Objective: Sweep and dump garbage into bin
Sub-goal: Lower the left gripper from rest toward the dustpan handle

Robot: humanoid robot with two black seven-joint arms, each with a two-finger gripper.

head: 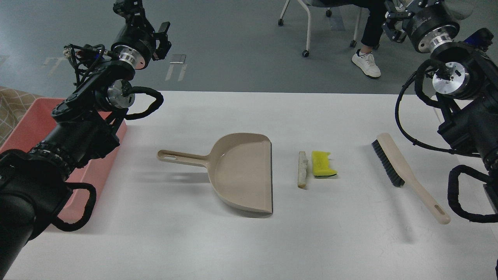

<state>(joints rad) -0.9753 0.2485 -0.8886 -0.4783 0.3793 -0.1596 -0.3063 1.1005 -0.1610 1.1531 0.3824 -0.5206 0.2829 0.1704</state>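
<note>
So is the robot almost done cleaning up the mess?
Not yet. The sponge piece and crusty strip lie on the table, beside the empty dustpan. The brush lies untouched. Both arms are raised, holding nothing. Sweeping and dumping into the pink bin remain.

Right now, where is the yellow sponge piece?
In the head view, the yellow sponge piece lies on the white table, right of centre, just right of the whitish crusty strip and left of the brush.
</note>
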